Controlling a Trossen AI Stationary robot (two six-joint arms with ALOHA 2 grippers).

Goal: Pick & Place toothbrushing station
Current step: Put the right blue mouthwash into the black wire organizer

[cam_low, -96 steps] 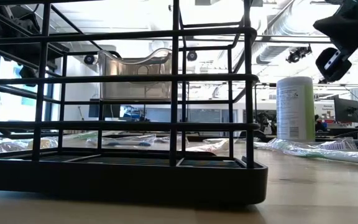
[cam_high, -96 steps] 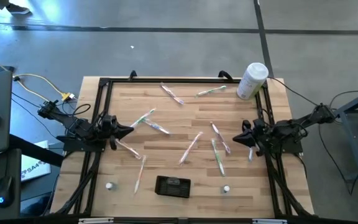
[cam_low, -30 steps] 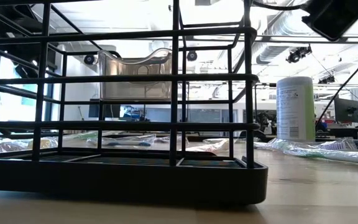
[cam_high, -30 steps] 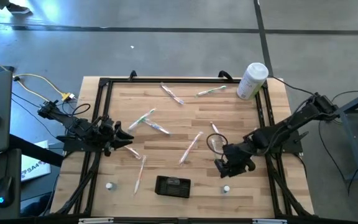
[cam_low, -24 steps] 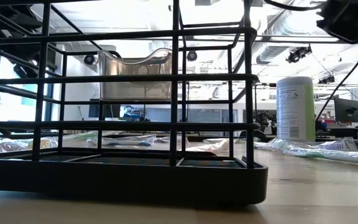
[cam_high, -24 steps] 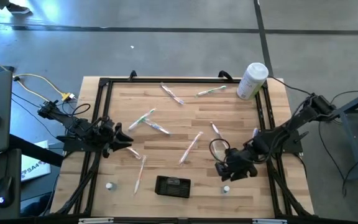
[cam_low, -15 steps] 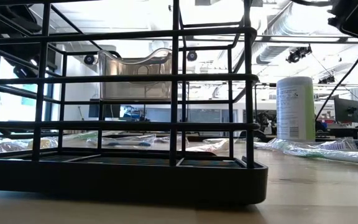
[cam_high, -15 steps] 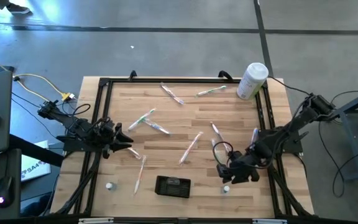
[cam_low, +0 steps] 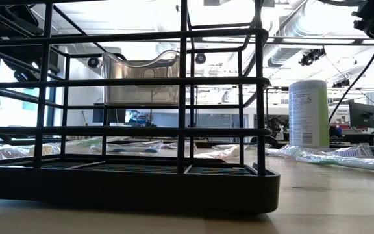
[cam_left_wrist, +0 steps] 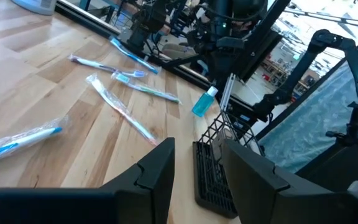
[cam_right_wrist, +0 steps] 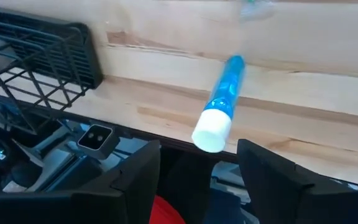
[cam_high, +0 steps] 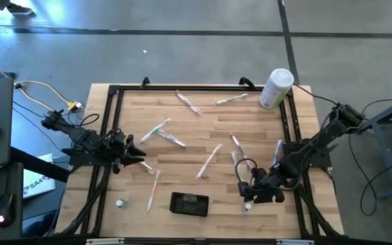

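The toothbrushing station (cam_high: 189,203), a low black wire rack on a dark base, stands near the table's front edge; it fills the low view (cam_low: 128,175) and shows in the right wrist view (cam_right_wrist: 36,56). My right gripper (cam_high: 248,196) hovers open to the station's right, over a small blue tube with a white cap (cam_right_wrist: 219,109); its fingers (cam_right_wrist: 138,177) stand apart and touch nothing. My left gripper (cam_high: 138,155) waits open at the table's left side, with nothing between its fingers (cam_left_wrist: 157,171).
Several wrapped toothbrushes (cam_high: 209,160) lie scattered over the table's middle. A tall white cylinder (cam_high: 275,87) stands at the far right corner. A second small white-capped tube (cam_high: 120,203) sits near the front left. A black frame (cam_high: 114,92) borders the table.
My right gripper has moved toward the table's near edge, away from the toothbrushes in the middle and over the small blue tube. Its fingers have moved apart. The station has not moved.
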